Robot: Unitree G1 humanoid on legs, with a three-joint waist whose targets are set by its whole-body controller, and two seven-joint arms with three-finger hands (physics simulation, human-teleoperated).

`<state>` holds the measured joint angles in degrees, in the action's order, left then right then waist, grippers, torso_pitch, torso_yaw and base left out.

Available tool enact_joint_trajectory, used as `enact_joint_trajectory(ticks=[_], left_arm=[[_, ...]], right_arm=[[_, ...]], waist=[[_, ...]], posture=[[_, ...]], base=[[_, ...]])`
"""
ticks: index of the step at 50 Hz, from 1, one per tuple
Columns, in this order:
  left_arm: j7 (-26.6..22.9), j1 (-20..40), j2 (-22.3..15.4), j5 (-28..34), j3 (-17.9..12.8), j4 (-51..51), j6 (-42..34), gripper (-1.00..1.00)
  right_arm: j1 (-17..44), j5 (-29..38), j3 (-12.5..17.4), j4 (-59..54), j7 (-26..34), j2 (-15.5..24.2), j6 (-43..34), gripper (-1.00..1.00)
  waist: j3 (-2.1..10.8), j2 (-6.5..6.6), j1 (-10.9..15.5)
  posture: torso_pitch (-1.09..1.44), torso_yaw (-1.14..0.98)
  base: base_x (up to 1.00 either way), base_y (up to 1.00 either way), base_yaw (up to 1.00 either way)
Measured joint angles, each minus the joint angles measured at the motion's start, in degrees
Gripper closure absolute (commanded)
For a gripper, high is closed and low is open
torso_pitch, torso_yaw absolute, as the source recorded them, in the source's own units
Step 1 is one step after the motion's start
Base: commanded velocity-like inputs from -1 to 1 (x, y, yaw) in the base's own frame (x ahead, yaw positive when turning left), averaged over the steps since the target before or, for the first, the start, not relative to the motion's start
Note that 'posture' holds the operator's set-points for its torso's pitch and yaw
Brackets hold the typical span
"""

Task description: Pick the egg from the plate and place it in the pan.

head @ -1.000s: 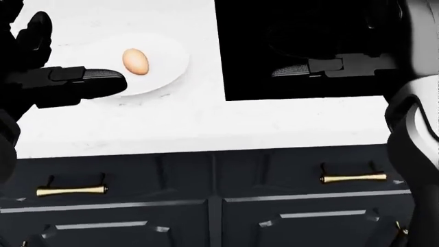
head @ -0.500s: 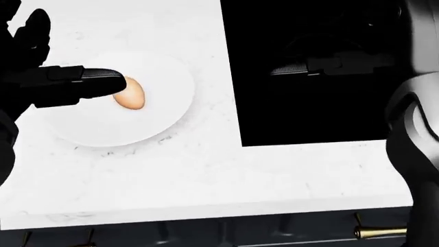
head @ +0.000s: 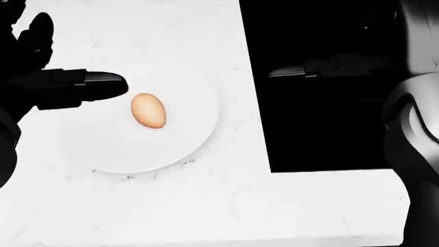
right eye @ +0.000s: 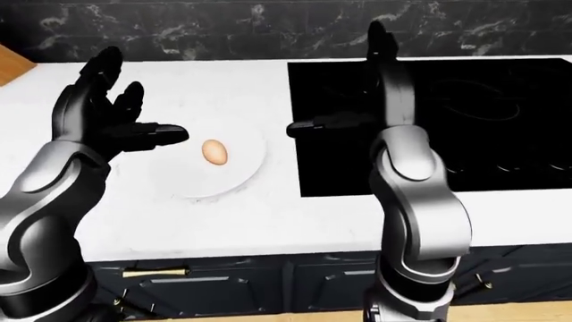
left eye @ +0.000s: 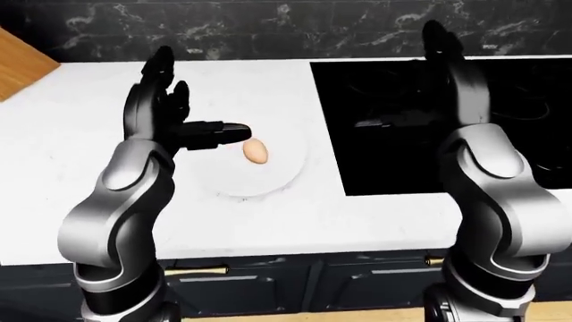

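Note:
A tan egg [head: 148, 110] lies on a white plate [head: 199, 135] on the white counter. My left hand [left eye: 192, 100] is open above the plate's left side, fingers raised. Its thumb [head: 103, 85] points right and ends just left of the egg, not touching it. My right hand [right eye: 344, 80] is open and empty, fingers upright over the left part of the black cooktop [right eye: 501, 134], with its thumb [head: 288, 71] pointing left. I cannot make out a pan against the black cooktop.
The white counter [left eye: 268, 221] ends at its near edge above dark cabinets with brass handles [right eye: 152, 272]. A dark marble backsplash [left eye: 268, 27] runs along the top. A wooden surface [left eye: 18, 64] shows at the upper left.
The head camera has moved: plate, egg and cooktop shifted down and right in view, and the cabinet fronts left it. The egg now shows clear of my left thumb. Both hands stay open.

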<state>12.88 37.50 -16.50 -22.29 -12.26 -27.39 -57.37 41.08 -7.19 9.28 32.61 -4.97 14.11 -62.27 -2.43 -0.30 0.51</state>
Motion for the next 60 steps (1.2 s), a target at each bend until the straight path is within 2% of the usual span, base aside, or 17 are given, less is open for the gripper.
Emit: enact_joint_trajectory(ticks=[8, 13, 15, 18, 21, 24, 30, 38, 45, 51, 56, 60], left_arm=[[-1.98, 0.56, -0.4, 1.58, 1.33, -1.58, -0.43, -1.0], [-5.02, 0.63, -1.0, 2.52, 1.84, -2.99, -1.79, -1.0], [-7.3, 0.89, -2.78, 3.58, 2.89, -2.08, -2.62, -1.0], [-12.38, 2.06, -6.39, 8.76, 6.06, 0.18, -3.48, -1.0], [-18.49, 3.78, -7.5, 14.63, 6.77, 1.32, -3.9, -1.0], [-24.32, 4.99, -7.88, 19.58, 6.1, 2.27, -3.31, -1.0], [-34.6, 5.96, -8.92, 28.32, 5.89, 6.98, 1.08, -1.0], [-44.37, 9.83, -9.56, 36.33, 5.8, 14.29, 7.02, -1.0], [-52.27, 9.13, -9.6, 44.11, 7.37, 19.3, 17.42, -1.0], [-59.92, 11.58, -8.04, 51.85, 7.59, 22.28, 25.3, -1.0], [-62.37, 13.96, -7.56, 54.03, 6.85, 25.44, 30.75, -1.0], [-64.05, 14.82, -7.67, 56.47, 7.72, 27.18, 34.96, -1.0]], right_arm=[[0.47, -0.58, 0.98, 0.77, -0.04, 0.66, -0.74, -1.0], [0.57, -1.07, 1.01, 0.88, -0.33, 0.8, -1.08, -1.0], [0.85, -1.37, 1.29, 1.14, -0.43, 1.02, -1.57, -1.0], [1.14, -1.84, 1.88, 1.58, -0.65, 1.46, -1.89, -1.0], [1.04, -2.2, 2.1, 1.52, -0.94, 1.71, -1.68, -1.0], [0.99, -2.68, 2.06, 1.4, -1.12, 1.85, -1.74, -1.0], [1.17, -3.31, 2.19, 1.58, -1.59, 2.16, -1.97, -1.0], [1.22, -4.18, 2.32, 1.72, -1.81, 2.45, -2.05, -1.0], [1.35, -4.97, 2.9, 2.26, -2.35, 2.88, -2.25, -1.0], [1.55, -5.78, 3.06, 2.36, -2.66, 3.22, -2.91, -1.0], [1.58, -6.47, 3.12, 2.39, -2.82, 3.45, -2.85, -1.0], [1.58, -6.6, 3.19, 2.32, -3.12, 3.58, -2.85, -1.0]], waist=[[0.18, 0.46, -0.06], [0.12, 0.58, -0.26], [0.0, 0.61, -0.22], [-0.15, 0.58, -0.17], [-0.32, 0.43, -0.21], [-0.36, 0.34, -0.27], [-0.39, 0.13, -0.01], [-0.58, -0.45, 0.16], [-0.41, -0.53, 0.34], [-0.67, -0.95, 0.53], [-0.43, -0.96, 0.51], [-0.4, -0.94, 0.56]], posture=[[0.0, 0.0], [0.0, 0.0], [0.0, 0.0], [0.0, 0.0], [0.0, 0.0], [0.0, 0.0], [0.0, 0.0], [0.0, 0.0], [0.0, 0.0], [0.0, 0.0], [0.0, 0.0], [0.0, 0.0]], base=[[0.0, 0.0, 0.0], [0.0, 0.0, 0.0], [0.0, 0.0, 0.0], [0.0, 0.0, 0.0], [0.0, 0.0, 0.0], [0.0, 0.0, 0.0], [0.0, 0.0, 0.0], [0.0, 0.0, 0.0], [0.0, 0.0, 0.0], [0.0, 0.0, 0.0], [0.0, 0.0, 0.0], [0.0, 0.0, 0.0]])
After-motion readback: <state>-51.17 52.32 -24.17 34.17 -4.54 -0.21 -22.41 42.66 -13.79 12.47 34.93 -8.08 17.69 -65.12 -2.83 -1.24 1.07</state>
